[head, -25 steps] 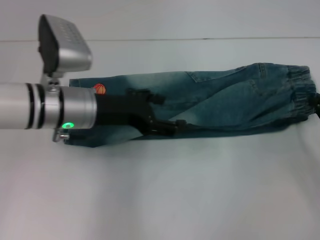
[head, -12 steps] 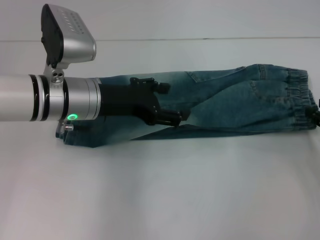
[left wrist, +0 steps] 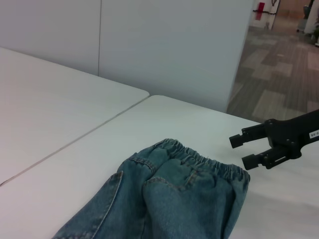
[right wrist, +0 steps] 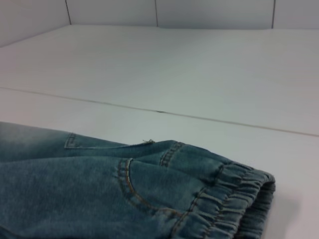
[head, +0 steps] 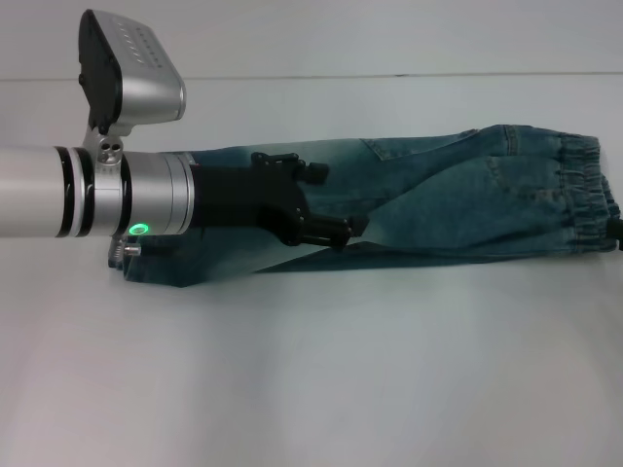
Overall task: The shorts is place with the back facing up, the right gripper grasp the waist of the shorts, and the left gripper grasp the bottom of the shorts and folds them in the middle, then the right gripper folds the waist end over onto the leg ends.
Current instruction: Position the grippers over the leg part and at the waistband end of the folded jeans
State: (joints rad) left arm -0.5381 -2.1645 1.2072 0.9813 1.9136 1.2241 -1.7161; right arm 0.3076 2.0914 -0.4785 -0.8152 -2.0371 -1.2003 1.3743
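Lying lengthwise across the white table [head: 311,389], the shorts [head: 467,204] are already folded in half along their length, back pocket stitching facing up. The waist [head: 589,195], a gathered elastic band, sits at the robot's right end of the garment; the leg ends [head: 156,274] are at the left, mostly hidden under the left arm, w/ only a strip of hem showing below the wrist.

Left end effector [head: 336,233] hovers over the middle of the shorts, pointing toward the waist. Its silver wrist w/ green light is above the leg end. The fingers are apart; whether they touch the denim can't be told from the head view.

Right end effector [left wrist: 244,149] shows clearly in the left wrist view: black fingers parted w/ a clear gap, holding nothing, just beside the waist but apart from it, above the table. In the head view only a sliver of it shows at the right edge next to the waistband.

Right wrist view looks along the table at the waist [right wrist: 234,199] and a back pocket seam, close up; a table seam line [right wrist: 149,109] runs behind the shorts.
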